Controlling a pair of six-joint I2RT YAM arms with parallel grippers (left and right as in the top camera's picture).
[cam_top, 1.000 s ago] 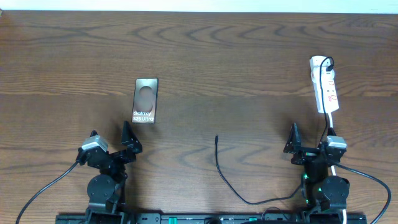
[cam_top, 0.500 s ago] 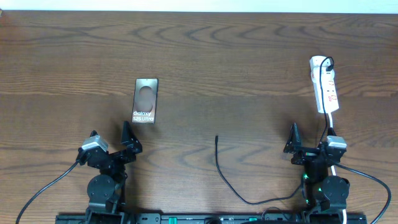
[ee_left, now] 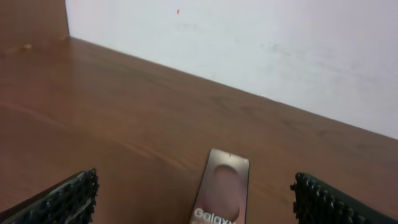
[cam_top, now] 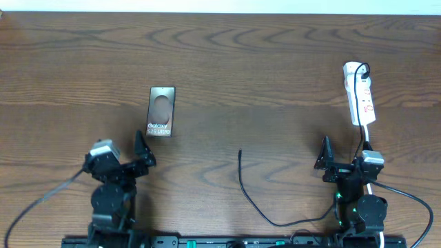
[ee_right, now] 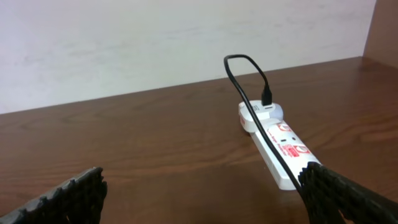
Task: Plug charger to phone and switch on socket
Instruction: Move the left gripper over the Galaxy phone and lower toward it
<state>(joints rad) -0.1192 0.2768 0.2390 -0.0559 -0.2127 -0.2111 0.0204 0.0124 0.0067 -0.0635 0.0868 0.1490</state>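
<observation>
The phone (cam_top: pixel 160 111) lies flat on the wooden table at the left, a dark-brown slab with white "Galaxy S25 Ultra" text. It also shows in the left wrist view (ee_left: pixel 222 190), just ahead between the fingers. My left gripper (cam_top: pixel 122 153) (ee_left: pixel 194 186) is open and empty, a little short of the phone. The charger (cam_top: pixel 242 180) is a thin black cable on the table; its free tip points away from me at mid-table. The socket (cam_top: pixel 360 93) (ee_right: pixel 280 146) is a white power strip at the far right with a black plug in it. My right gripper (cam_top: pixel 344 160) (ee_right: pixel 202 183) is open and empty, short of the socket.
A white wall (ee_left: pixel 249 43) runs along the table's far edge. The charger cable runs from the socket's plug down past the right arm. Thicker black robot cables (cam_top: pixel 41 203) trail off both arm bases at the front edge.
My left arm has shifted slightly, its wrist edging forward towards the phone. The right arm, phone, charger and socket have not moved.
</observation>
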